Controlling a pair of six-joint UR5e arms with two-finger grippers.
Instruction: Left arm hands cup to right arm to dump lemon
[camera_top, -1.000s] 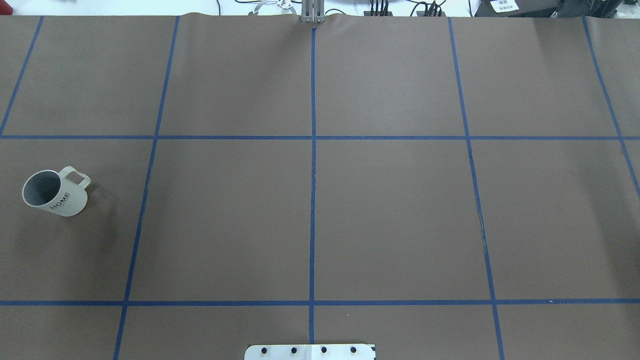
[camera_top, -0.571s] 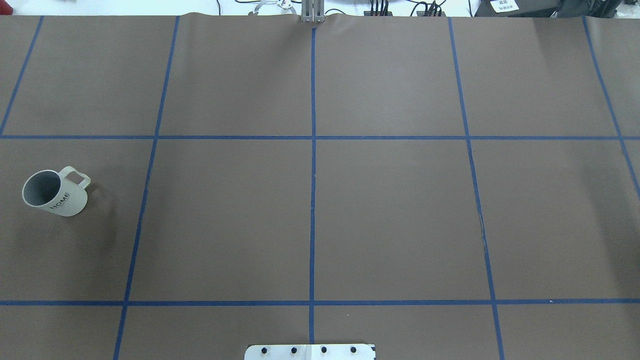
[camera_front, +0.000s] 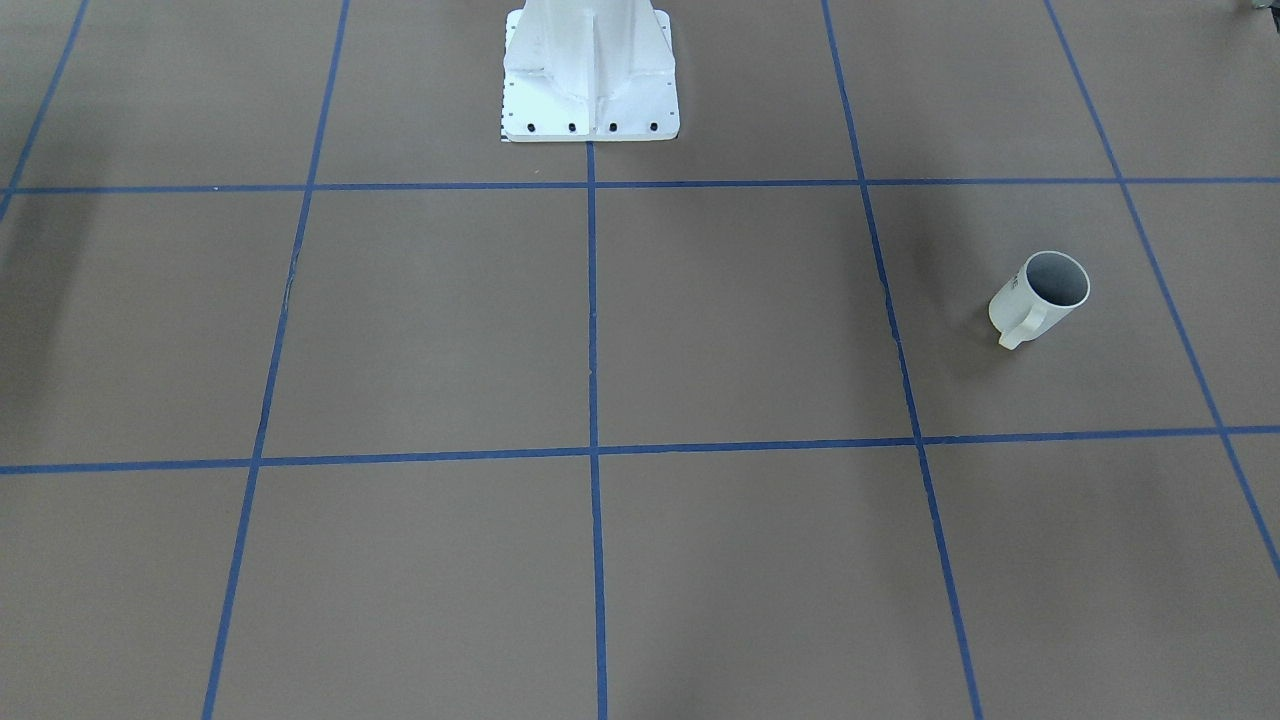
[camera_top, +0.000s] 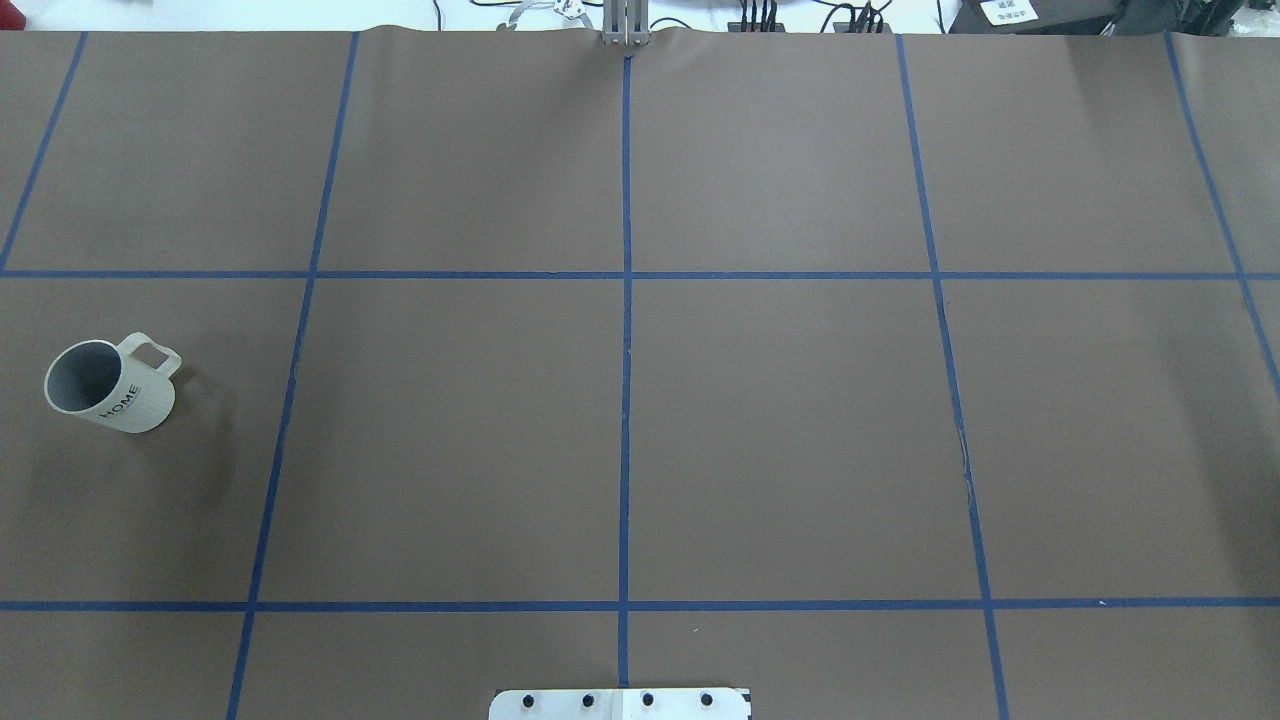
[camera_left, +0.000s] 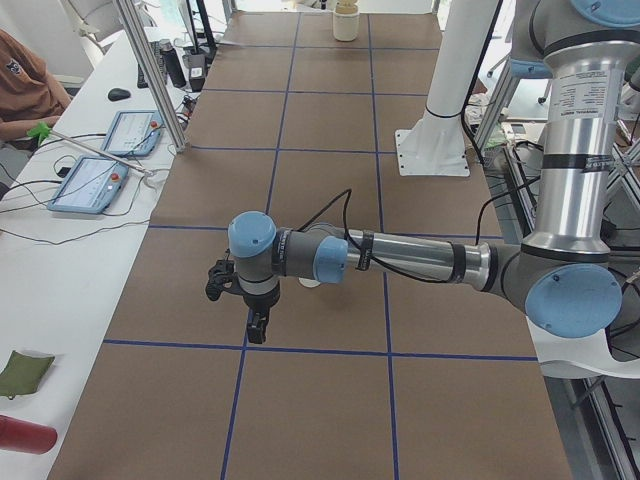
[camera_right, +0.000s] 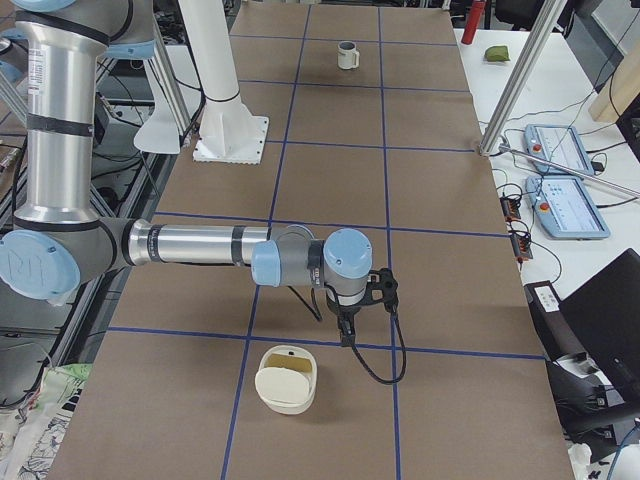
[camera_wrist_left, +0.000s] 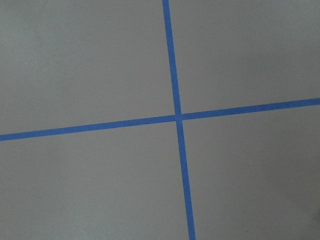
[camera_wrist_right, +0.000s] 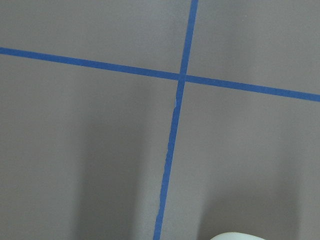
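The cup (camera_top: 110, 385) is a white mug marked HOME. It stands upright on the brown table at my far left, handle toward the far side. It also shows in the front view (camera_front: 1040, 295) and far off in the right side view (camera_right: 347, 55). Its inside looks grey; the lemon is not in view. My left gripper (camera_left: 258, 325) hangs above the table, and its arm hides most of the cup in the left side view. My right gripper (camera_right: 345, 325) hangs over the table's other end. Both are open. Both wrist views show tape lines, and the right one also shows the edge of a cream container.
A cream container (camera_right: 287, 378) sits on the table near my right gripper; it also shows far off in the left side view (camera_left: 346, 20). The white robot pedestal (camera_front: 590, 70) stands at the table's near middle. Tablets (camera_right: 560, 190) and a person (camera_left: 15, 80) are on the operators' side.
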